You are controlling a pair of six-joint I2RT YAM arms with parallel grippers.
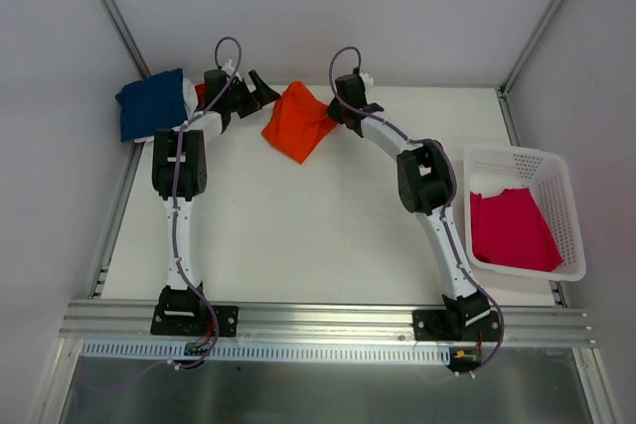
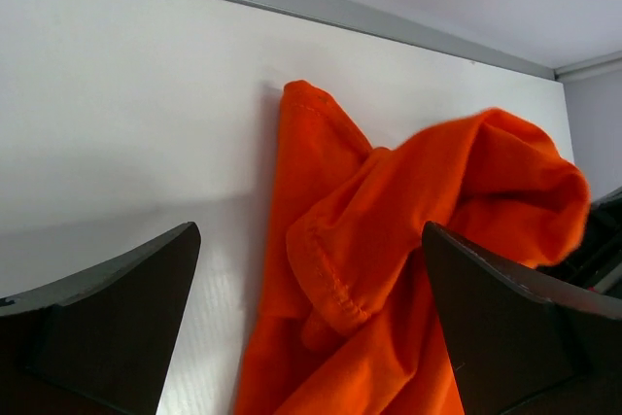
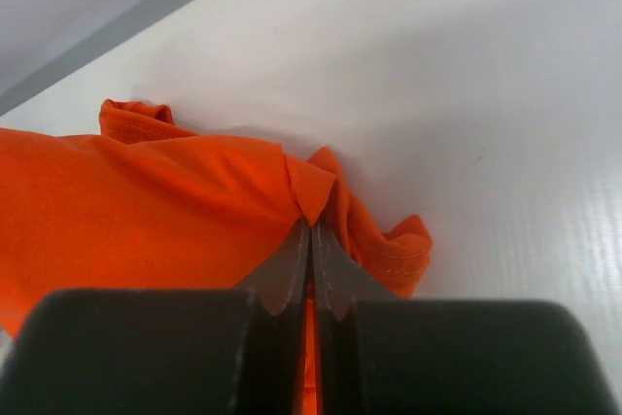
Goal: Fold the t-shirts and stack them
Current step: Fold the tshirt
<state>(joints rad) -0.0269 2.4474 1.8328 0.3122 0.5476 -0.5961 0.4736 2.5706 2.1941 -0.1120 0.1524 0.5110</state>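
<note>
A crumpled bright orange t-shirt [image 1: 296,124] hangs bunched at the back middle of the white table [image 1: 298,235]. My right gripper [image 1: 338,111] is shut on its right edge; in the right wrist view the jaws [image 3: 311,227] pinch a fold of the orange cloth [image 3: 146,211]. My left gripper [image 1: 264,92] stands open just left of the shirt, touching nothing. From the left wrist, the orange shirt [image 2: 389,201] lies ahead between the spread fingers [image 2: 311,240]. A folded navy blue t-shirt [image 1: 151,103] lies at the back left corner. A magenta-pink t-shirt [image 1: 512,228] lies in the basket.
The white lattice basket [image 1: 517,152] stands at the table's right edge, with a bit of white cloth [image 1: 487,189] beside the pink shirt. White and red cloth [image 1: 196,95] peeks out next to the navy shirt, behind the left arm. Walls close in the back and sides.
</note>
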